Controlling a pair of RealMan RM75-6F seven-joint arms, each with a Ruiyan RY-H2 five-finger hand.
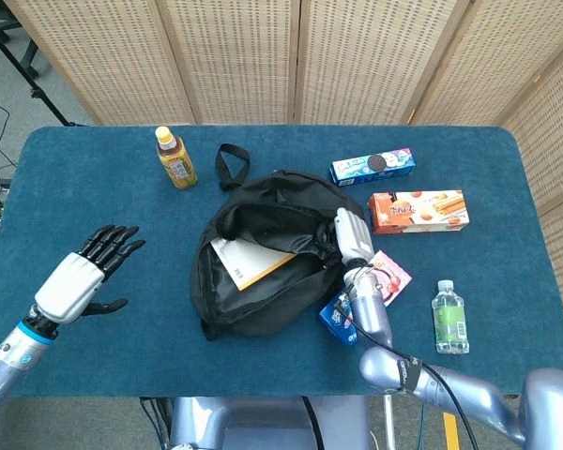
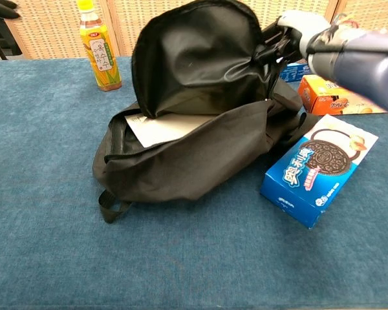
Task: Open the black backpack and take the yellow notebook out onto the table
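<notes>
The right hand point(image 1: 353, 239) grips the lifted flap of the soft black fabric backpack point(image 1: 263, 281), so opening is done. Below-left of it, the flat yellow-edged notebook point(image 1: 249, 262) lies inside, unremoved. The left hand point(image 1: 75, 281) hovers released, well apart over the bench point(image 1: 94, 206).

Left hand point(image 1: 75, 279): white moulded back shell, black fingers point(image 1: 113, 242), black thumb. Behind it, a black wrist band edged in blue, then a pale lavender-grey glossy forearm. Right hand point(image 1: 351, 238): ribbed white back shell. Behind it, a tapered lavender-grey forearm, a black joint ring, and a black cable trailing rearward.
</notes>
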